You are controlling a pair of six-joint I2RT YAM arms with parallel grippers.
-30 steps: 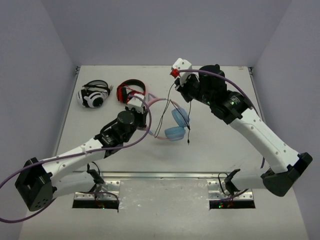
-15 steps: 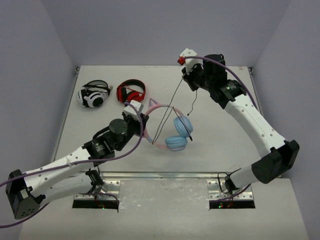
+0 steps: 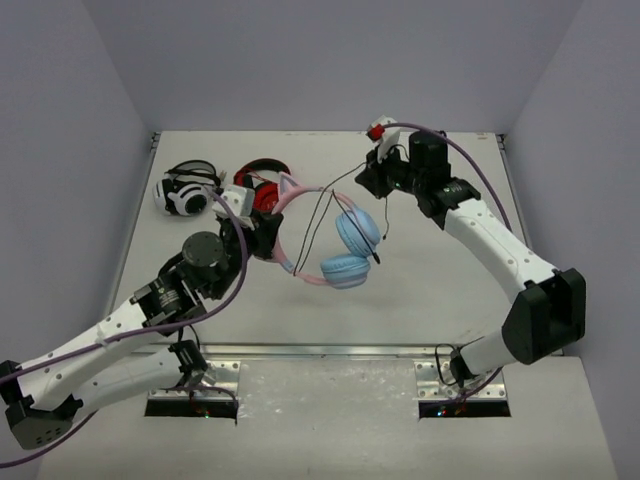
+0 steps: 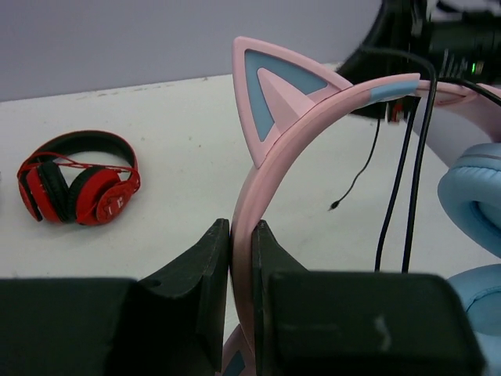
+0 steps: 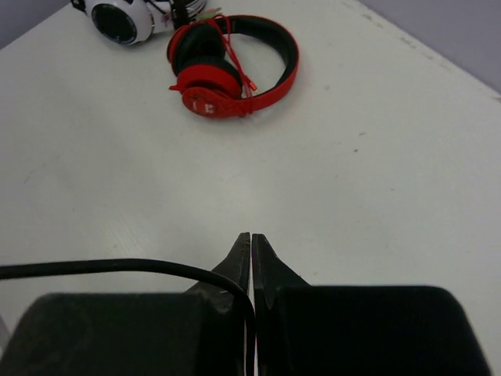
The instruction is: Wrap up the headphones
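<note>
The overhead view is the only one that takes in all three sets at once: the cat-eared headphones (image 3: 356, 232) over the middle of the worktop (image 3: 450, 290), and a red-and-black pair (image 3: 262, 168) and a white-and-black pair (image 3: 188, 192) lying near each other towards the far left corner. It also shows both arms meeting over the middle, one from each side

The left wrist view gives what the overhead cannot: the left gripper (image 4: 241, 235) is clamped on the thin pink headband (image 4: 329, 102), its two dark fingers pressed against either face of the band. One pointed cat ear (image 4: 274, 90), pink with a light blue inset, rises just above the grip. Two strands of the thin black cable (image 4: 405, 196) hang down from the band, and a third, loose end dangles behind with its plug in the air. The two ear cups (image 3: 345, 270) are rounded, padded and light blue, close to each other at the right of the band; this view catches only their edges

The right wrist view shows the right gripper (image 5: 251, 239) closed tight, the cable entering from the left and pinched between the fingertips. Past them lie the glossy red pair and, cut off at the top edge, the white pair. The worktop is matt white with faint specks
</note>
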